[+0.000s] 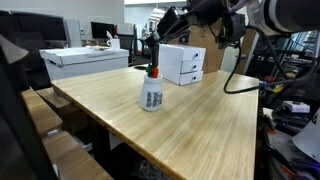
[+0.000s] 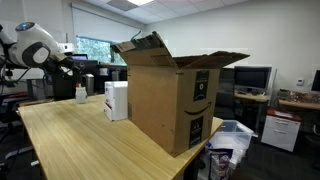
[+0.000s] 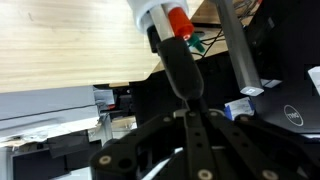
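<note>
A white cup [image 1: 152, 96] stands on the wooden table [image 1: 200, 125], with a red-capped marker [image 1: 154, 72] sticking out of it. My gripper [image 1: 157, 45] hangs just above the cup, shut on a black marker [image 3: 175, 62] that points down toward the cup's mouth. In the wrist view the fingers [image 3: 190, 108] close around the black marker's upper end, and its tip lies beside the red cap [image 3: 178, 22] at the white cup's rim [image 3: 155, 12]. The cup [image 2: 81, 94] and gripper [image 2: 72, 66] also show small at the far left in an exterior view.
A white drawer box [image 1: 182, 63] stands behind the cup. A flat white box [image 1: 85, 60] lies at the table's far end. A large open cardboard box [image 2: 170, 95] and a small white box [image 2: 116, 100] stand on the table. Chairs and desks surround it.
</note>
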Controlling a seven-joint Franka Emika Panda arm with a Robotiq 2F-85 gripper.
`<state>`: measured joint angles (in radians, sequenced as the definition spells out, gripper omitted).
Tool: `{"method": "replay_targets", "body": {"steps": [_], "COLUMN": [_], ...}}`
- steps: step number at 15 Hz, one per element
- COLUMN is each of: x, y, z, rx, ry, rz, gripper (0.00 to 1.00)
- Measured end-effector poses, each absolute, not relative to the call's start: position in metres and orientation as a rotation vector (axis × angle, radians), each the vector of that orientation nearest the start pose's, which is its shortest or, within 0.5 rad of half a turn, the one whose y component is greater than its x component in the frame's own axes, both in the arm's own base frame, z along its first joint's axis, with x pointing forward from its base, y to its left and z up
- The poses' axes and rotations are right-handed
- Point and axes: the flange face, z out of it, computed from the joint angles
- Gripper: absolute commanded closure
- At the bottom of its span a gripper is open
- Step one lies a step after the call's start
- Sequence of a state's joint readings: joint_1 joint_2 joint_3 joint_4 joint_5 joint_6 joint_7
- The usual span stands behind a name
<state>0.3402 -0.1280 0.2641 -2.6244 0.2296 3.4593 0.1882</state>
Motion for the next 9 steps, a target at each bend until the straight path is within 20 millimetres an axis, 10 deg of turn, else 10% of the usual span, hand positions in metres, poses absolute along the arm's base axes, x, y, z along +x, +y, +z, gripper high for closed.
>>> {"method": "replay_targets", "body": {"steps": [9], "x": [0.3992], "y": [0.2556], "z": [0.4088], "rx": [-2.483], "ry": [-0.146], "rz": [-1.169], "gripper": [0.98]}}
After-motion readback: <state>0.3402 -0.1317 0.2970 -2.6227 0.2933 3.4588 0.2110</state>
